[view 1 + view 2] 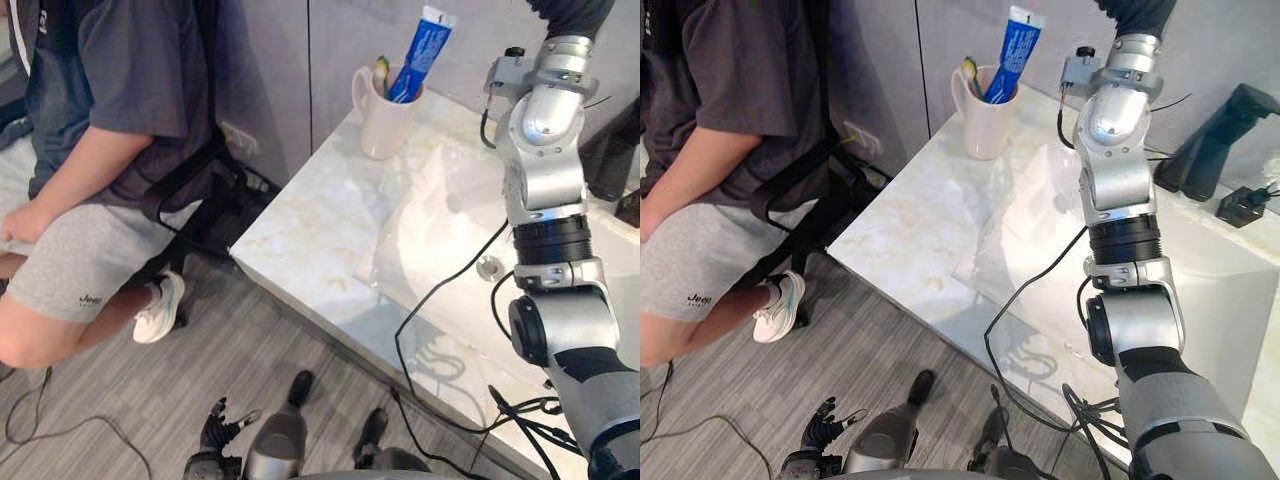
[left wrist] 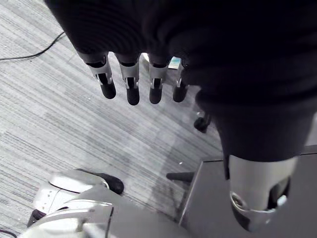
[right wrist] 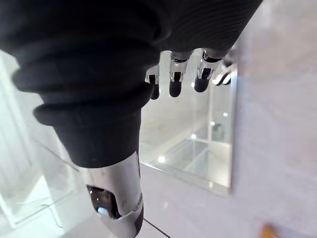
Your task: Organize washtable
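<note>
Looks nearly done, with blue toothpaste tube (image 1: pixel 425 50) in white ceramic mug (image 1: pixel 380 125) and slack, empty fingers (image 2: pixel 132 87) on left hand (image 2: pixel 155 82), right hand (image 3: pixel 174 82).

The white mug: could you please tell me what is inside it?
A blue tube and what looks like a toothbrush head stick out of the mug; its wall hides their lower ends.

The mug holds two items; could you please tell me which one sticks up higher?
The blue toothpaste tube: it rises far above the rim of the mug, while the toothbrush beside it only just clears that rim.
</note>
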